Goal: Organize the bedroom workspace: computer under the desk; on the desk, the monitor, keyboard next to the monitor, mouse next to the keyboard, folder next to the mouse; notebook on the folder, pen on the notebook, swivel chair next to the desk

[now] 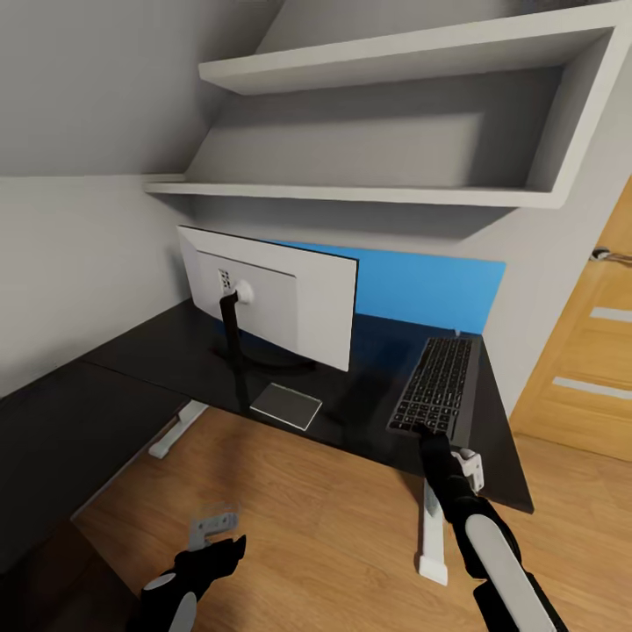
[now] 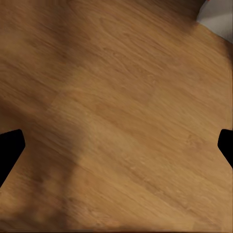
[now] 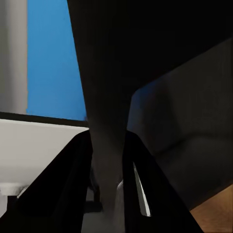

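In the head view, the desk (image 1: pixel 158 351) runs from the near left to the far right under two grey wall shelves (image 1: pixel 369 193), its glossy black top standing over a wooden floor (image 1: pixel 325 535). The monitor (image 1: pixel 281 298) stands upright on the desk with its pale back turned toward the camera, its slim black stand arm dropping to a dark, curved base. To its right, the keyboard (image 1: pixel 439 386) is held tilted over the desk, running from near to far, well apart from the monitor. A bright blue panel (image 1: pixel 430 290) covers the wall behind the desk. The right gripper (image 1: pixel 432 436) reaches up to the keyboard's near end, holding it. The left gripper (image 1: pixel 215 551) hangs low over the floor at the near left, away from the desk. In the left wrist view, the two black fingertips (image 2: pixel 9 150) sit far apart at the picture's edges with bare floor between them, so the jaws are spread wide. In the right wrist view, the fingers (image 3: pixel 73 179) close tightly on the thin dark edge of the keyboard (image 3: pixel 145 58), with the blue panel (image 3: pixel 53 58) beyond.
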Robot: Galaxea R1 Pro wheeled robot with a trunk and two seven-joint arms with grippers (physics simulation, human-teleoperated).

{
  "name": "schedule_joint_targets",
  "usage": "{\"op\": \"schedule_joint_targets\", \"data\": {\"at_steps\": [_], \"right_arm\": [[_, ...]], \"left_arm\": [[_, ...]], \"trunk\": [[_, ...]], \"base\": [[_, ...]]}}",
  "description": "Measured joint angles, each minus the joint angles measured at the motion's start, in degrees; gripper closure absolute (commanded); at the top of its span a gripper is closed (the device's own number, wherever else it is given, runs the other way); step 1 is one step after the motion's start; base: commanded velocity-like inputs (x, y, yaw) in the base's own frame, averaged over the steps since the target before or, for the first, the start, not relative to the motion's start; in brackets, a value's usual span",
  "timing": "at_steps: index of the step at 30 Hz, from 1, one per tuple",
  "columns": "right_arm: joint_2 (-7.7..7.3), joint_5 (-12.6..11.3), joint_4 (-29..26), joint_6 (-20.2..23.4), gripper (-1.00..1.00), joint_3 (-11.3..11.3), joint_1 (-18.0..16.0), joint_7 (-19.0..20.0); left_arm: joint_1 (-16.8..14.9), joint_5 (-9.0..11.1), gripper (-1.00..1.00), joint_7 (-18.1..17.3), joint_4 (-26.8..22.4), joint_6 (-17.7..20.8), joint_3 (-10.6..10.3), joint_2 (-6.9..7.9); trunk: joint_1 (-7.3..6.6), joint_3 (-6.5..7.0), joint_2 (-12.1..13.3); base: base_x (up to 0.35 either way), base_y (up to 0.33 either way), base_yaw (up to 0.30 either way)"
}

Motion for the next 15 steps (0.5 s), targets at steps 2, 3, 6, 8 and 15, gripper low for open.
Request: {"op": "schedule_joint_targets", "data": {"at_steps": [2,3,6,8,15], "right_arm": [[0.01,-1.2,0.2,1.1,1.0,-0.1,-2.8,-3.8],[0.01,-2.0,0.2,1.7,1.0,-0.1,-4.7,-6.4],[0.03,-4.6,0.3,2.5,1.0,-0.1,-10.1,-13.1],[-0.08,-6.8,0.7,2.8,1.0,-0.2,-14.5,-17.7],[-0.34,-10.3,0.2,2.8,1.0,-3.8,-20.1,-25.9]], "left_arm": [[0.0,-0.1,-1.0,-0.2,6.4,-5.9,0.0,0.85],[0.0,-0.1,-1.0,-0.3,9.6,-9.4,0.0,1.28],[0.0,-0.1,-1.0,-0.4,16.8,-18.2,0.0,1.82],[0.0,-0.1,-1.0,-0.5,20.7,-23.3,0.0,2.02],[0.0,0.1,-1.0,-0.5,24.4,-27.2,0.0,3.41]], "trunk": [[-0.44,0.36,0.8],[-0.66,0.54,1.2],[-1.32,1.09,2.4],[-1.76,1.45,3.2],[-3.3,2.7,6.0]], "base": [[0.0,0.0,0.0],[0.0,0.0,0.0],[0.0,0.0,0.0],[0.0,0.0,0.0],[0.0,0.0,0.0]]}}
